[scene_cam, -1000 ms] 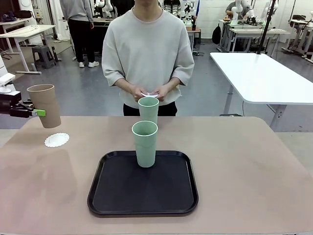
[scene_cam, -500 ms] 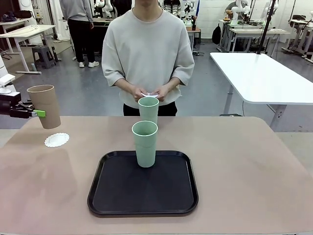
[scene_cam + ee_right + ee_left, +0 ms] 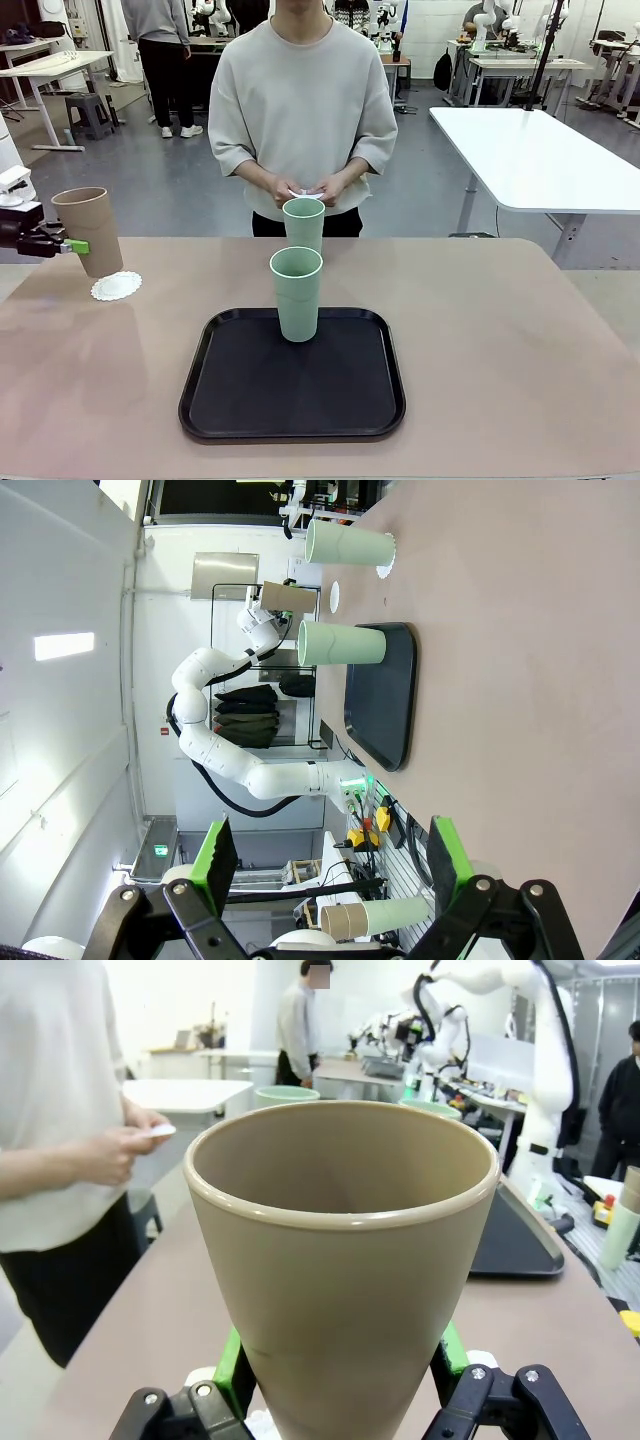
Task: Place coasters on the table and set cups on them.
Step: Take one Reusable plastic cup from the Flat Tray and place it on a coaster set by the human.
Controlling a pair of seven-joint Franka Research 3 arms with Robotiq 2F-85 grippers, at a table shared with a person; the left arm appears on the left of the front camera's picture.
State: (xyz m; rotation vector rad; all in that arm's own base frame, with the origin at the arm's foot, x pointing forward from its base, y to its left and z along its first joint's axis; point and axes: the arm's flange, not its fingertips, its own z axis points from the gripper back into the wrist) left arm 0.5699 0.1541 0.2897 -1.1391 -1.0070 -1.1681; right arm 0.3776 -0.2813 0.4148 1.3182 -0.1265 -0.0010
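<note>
My left gripper (image 3: 62, 246) is shut on the tan-brown cup (image 3: 88, 230), which stands nearly upright with its base just over the far edge of a white lacy coaster (image 3: 117, 287) on the table (image 3: 500, 340). In the left wrist view that cup (image 3: 340, 1250) sits between the green pads (image 3: 232, 1368). One mint green cup (image 3: 296, 293) stands on the black tray (image 3: 230, 390). Another green cup (image 3: 303, 223) stands behind it on a coaster (image 3: 388, 542). The person's hands hold a white coaster (image 3: 308, 192). My right gripper (image 3: 330, 880) is open and holds nothing.
The person stands at the far edge, hands close to the far green cup. The tray lies mid-table near my side. Bare tabletop stretches right of the tray. A white table (image 3: 540, 150) stands beyond the far right corner.
My left gripper has lowered the tan cup and shifted slightly left, bringing its base down to the coaster. The green cups and the person's hands have not moved.
</note>
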